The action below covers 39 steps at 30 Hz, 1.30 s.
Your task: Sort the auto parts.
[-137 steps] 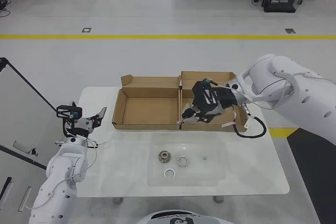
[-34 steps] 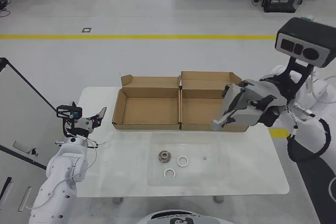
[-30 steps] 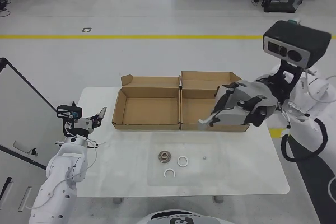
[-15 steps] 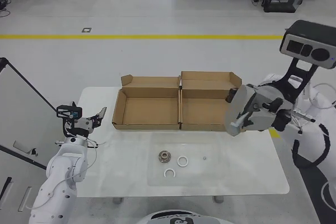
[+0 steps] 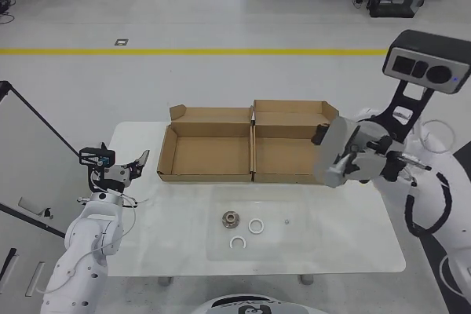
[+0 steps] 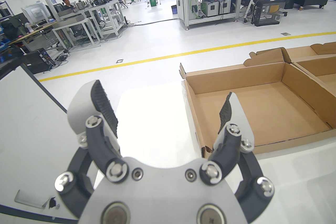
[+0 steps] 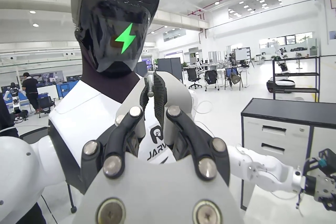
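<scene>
A white counter (image 5: 180,235) seen from above carries two open cardboard boxes side by side along its far edge: the left box (image 5: 208,157) and the right box (image 5: 286,157), touching along one shared wall. Both box floors look bare.

Four small parts lie loose on the counter in front of the boxes, near its middle. A round metal bearing (image 5: 231,218) sits furthest left. A white ring (image 5: 256,227) lies just beside it. A white half ring (image 5: 238,242) lies nearer the front edge, between those two. A tiny part (image 5: 287,222), too small to identify, lies apart to the right.

The left arm (image 5: 102,224) is at the counter's left edge, well apart from the parts. Its wrist view shows the left jaws spread wide and holding nothing, with ribbed black pads (image 6: 105,104), aimed across the counter towards the left box (image 6: 262,104); the right box (image 6: 323,70) shows beyond it.

The right arm (image 5: 392,145) is by the right box's near right corner, raised above the counter. Its wrist view faces away from the counter. The right jaws are drawn almost together, pinching a short threaded metal stud (image 7: 150,87) that stands upright between the pads, its tip poking just past them.
</scene>
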Each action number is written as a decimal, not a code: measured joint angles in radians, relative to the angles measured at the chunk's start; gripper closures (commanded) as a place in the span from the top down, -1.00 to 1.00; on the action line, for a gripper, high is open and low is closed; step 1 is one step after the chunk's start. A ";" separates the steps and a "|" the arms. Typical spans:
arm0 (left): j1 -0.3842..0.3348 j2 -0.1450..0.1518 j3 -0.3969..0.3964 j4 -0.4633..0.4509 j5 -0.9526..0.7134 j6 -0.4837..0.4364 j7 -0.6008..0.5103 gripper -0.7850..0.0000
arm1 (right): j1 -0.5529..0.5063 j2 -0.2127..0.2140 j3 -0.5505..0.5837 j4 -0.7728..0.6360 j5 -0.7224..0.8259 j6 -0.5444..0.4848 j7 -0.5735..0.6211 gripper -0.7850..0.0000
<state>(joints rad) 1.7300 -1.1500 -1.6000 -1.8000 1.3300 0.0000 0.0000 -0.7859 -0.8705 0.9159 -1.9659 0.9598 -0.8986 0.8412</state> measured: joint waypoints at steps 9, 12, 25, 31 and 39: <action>0.000 0.000 0.000 0.000 0.000 0.000 0.000 1.00 | 0.001 -0.022 -0.001 0.007 -0.154 0.126 -0.025 -1.00; 0.000 0.000 0.000 0.000 0.000 0.000 0.000 1.00 | -0.002 -0.029 0.000 0.001 -0.175 0.146 -0.032 -1.00; 0.000 0.000 0.000 0.000 0.000 0.000 0.000 1.00 | -0.039 -0.072 -0.025 -0.031 0.017 0.051 -0.007 -1.00; 0.000 0.000 0.000 0.000 0.000 0.000 0.000 1.00 | -0.056 -0.093 -0.027 -0.031 0.103 0.006 0.023 -1.00; 0.000 0.000 0.000 0.000 0.000 0.000 0.000 1.00 | -0.060 -0.115 -0.052 -0.040 0.174 -0.021 0.028 -1.00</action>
<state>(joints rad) 1.7300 -1.1500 -1.6000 -1.8000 1.3300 0.0000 0.0000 -0.8459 -0.9853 0.8641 -2.0055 1.1341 -0.9200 0.8689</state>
